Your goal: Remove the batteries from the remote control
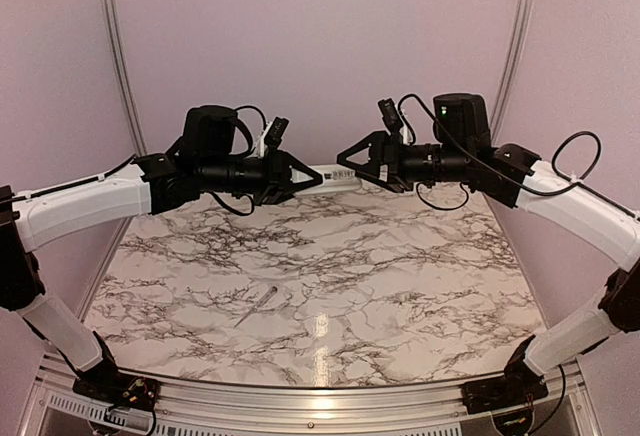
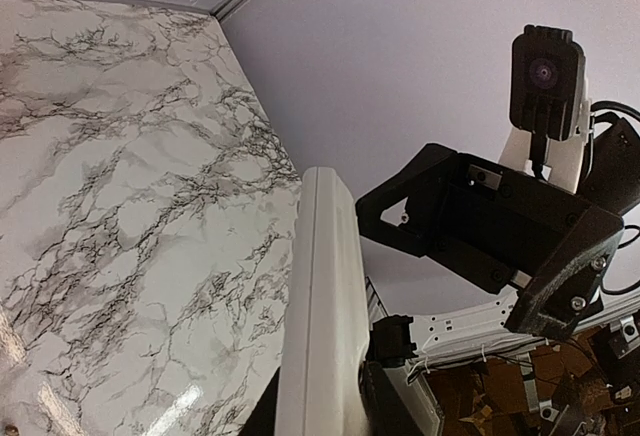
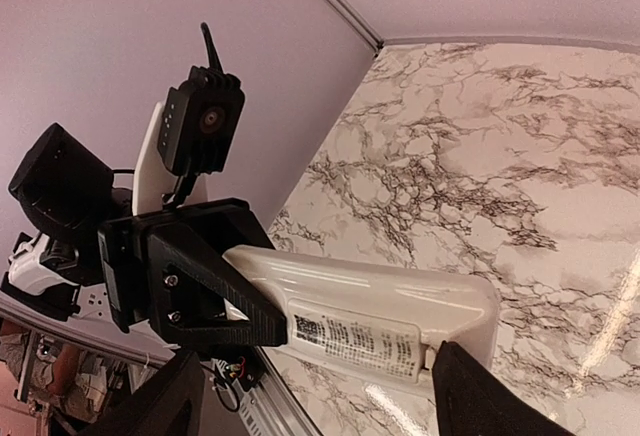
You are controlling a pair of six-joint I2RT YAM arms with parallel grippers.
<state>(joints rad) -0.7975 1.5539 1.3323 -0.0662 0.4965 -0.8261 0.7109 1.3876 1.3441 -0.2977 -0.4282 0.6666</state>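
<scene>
The left claw [image 1: 310,178] clamps the remote control [image 3: 370,306] above the worktop [image 1: 400,276]. The right claw [image 1: 347,166] stands open around its far end, perhaps touching.

The remote [image 1: 330,176] is a slim white oblong held level in the air above the far side of the desk [image 1: 400,276], one end pinched by the left fingers [image 3: 215,301]. A printed label shows on the face turned toward the right wrist camera.
</scene>
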